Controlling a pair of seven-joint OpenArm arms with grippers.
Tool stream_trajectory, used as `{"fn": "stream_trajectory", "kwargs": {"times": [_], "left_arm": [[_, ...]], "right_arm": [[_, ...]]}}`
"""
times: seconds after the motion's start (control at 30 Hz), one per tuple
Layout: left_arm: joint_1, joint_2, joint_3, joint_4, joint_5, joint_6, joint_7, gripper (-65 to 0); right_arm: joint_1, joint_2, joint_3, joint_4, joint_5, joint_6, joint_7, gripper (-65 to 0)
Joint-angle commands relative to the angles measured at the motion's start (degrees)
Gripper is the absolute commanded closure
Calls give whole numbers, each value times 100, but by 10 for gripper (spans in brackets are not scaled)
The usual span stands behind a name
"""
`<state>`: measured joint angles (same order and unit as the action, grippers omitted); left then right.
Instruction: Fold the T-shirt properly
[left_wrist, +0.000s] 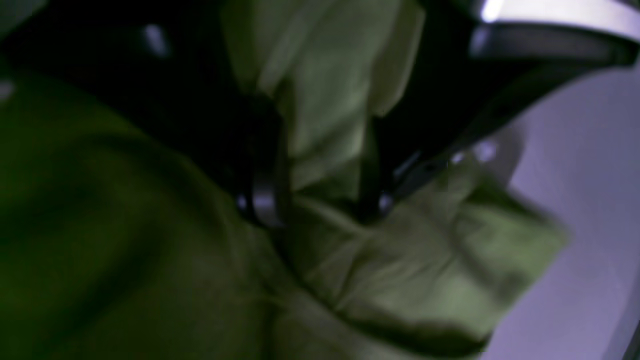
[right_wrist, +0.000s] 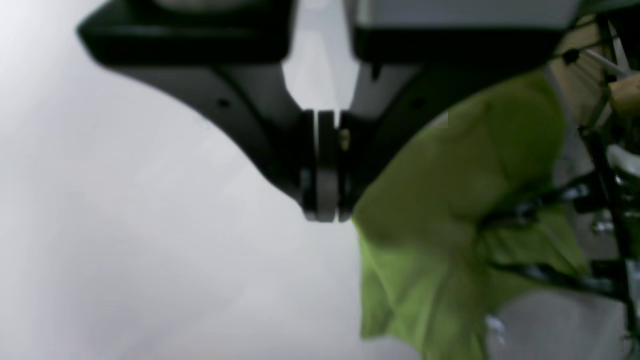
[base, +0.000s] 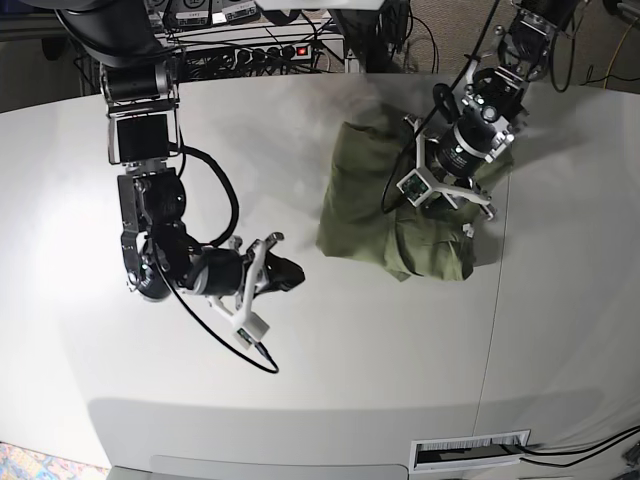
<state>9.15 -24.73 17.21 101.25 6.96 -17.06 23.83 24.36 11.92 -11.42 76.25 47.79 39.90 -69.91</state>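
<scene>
The olive-green T-shirt (base: 375, 205) lies bunched and partly folded on the white table, right of centre. My left gripper (base: 462, 215) is down on its right-hand part. In the left wrist view the left gripper (left_wrist: 320, 200) is open around a bunched fold of the T-shirt (left_wrist: 425, 260), with cloth filling the gap between the fingers. My right gripper (base: 290, 272) hovers low over bare table to the shirt's left. In the right wrist view the right gripper (right_wrist: 325, 210) is shut and empty, with the T-shirt (right_wrist: 440, 210) beyond it.
The white table (base: 330, 370) has a seam running down its right side. A power strip (base: 255, 50) and cables lie behind the far edge. A vent slot (base: 470, 452) sits at the front edge. The right arm's cable (base: 225, 335) loops over the table.
</scene>
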Motion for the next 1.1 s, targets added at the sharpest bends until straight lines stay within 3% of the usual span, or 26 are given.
{"fn": "stream_trajectory", "kwargs": {"times": [0.0,0.07,0.17,0.3,0.4,0.63,0.73,0.83,1.07], "left_arm": [[-138,-57,-11,81,-61,-87,-111,-225],[-315,-127,-13,94,-61,-7,83,-225],[-411,-136,-17,461,-131,658,555,-225],[-317,-127,-17,1268,-452,1104,1161,-225],[-68,-127,-37,1768,-374,1574,1589,-225],[828,-98,-688,2037,-101,2168,2371,-187],[1228,-98,-1147,2037,-120,2203,2417,-131],[1510,-98,-1519,2048,-304,2203,2420,-8],[1899,-81,-1858,2159,-1036,2164,2413,0]], "right_arm": [[199,-11,22,101,22,10,133,0],[219,-111,22,101,-109,10,142,0],[214,-212,20,101,-448,10,323,0],[219,-289,20,101,-868,10,568,0],[221,-291,11,101,-929,10,699,0],[245,-380,9,101,-1705,10,1209,0],[245,-551,-48,101,-2085,10,1241,0],[245,-636,-321,98,-2533,10,1635,0],[247,-656,-990,98,-3423,10,2223,0]]}}
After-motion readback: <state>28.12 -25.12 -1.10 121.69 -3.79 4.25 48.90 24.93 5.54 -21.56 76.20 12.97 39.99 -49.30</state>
